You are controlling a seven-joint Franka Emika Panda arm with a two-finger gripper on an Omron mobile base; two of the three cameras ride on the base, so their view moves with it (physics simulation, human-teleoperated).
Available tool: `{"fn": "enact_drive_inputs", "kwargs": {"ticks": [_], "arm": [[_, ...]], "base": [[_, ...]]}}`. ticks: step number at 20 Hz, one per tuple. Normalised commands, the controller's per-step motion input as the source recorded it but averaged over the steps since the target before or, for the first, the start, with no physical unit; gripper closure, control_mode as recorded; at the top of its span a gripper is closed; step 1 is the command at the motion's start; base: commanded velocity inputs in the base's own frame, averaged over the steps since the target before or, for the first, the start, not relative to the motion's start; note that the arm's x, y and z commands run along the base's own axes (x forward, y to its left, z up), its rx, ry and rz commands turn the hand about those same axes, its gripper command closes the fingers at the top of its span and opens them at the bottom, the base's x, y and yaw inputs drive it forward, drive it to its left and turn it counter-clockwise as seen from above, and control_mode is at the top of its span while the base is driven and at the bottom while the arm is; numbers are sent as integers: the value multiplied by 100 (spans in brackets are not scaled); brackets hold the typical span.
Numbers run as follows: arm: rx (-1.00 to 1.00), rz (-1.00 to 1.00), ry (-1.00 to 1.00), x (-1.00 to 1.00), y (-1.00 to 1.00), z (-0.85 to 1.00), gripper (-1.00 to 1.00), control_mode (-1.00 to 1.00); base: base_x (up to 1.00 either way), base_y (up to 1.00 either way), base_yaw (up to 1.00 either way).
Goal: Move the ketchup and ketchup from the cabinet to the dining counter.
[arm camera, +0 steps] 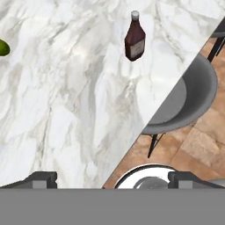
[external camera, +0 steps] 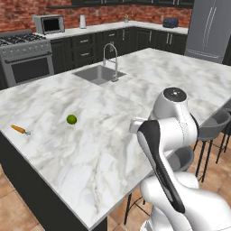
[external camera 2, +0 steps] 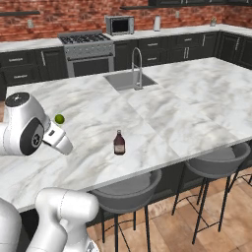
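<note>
One ketchup, a squat dark maroon bottle (external camera 2: 118, 142) with a narrow neck, stands upright on the dining counter (external camera 2: 187, 118) near its front edge. The hand view shows this bottle (arm camera: 135, 37) at the top, well ahead of my gripper (arm camera: 116, 180). The gripper is open, its two dark fingertips (arm camera: 44, 178) set wide apart with nothing between them. It hovers above the counter's edge (arm camera: 66, 110). The other ketchup and the cabinet are out of view. In the left base view my folded arm hides the bottle on the counter (external camera: 90, 153).
A lime (external camera: 71, 119) (external camera 2: 59, 118) and a carrot (external camera: 18, 129) lie on the marble. The steel sink (external camera 2: 125, 81) and arched faucet (external camera 2: 137, 66) sit farther back. Grey stools (external camera 2: 216, 165) (arm camera: 184, 96) stand along the front edge. A stove (external camera 2: 88, 49) is behind.
</note>
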Motion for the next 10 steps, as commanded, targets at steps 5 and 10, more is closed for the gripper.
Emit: {"fn": "enact_drive_inputs", "kwargs": {"ticks": [5, 10], "arm": [[0, 0, 0, 0, 0, 0, -100, -100], [0, 0, 0, -1, 1, 0, -100, 100]], "base": [[0, 0, 0], [-27, 5, 0]]}}
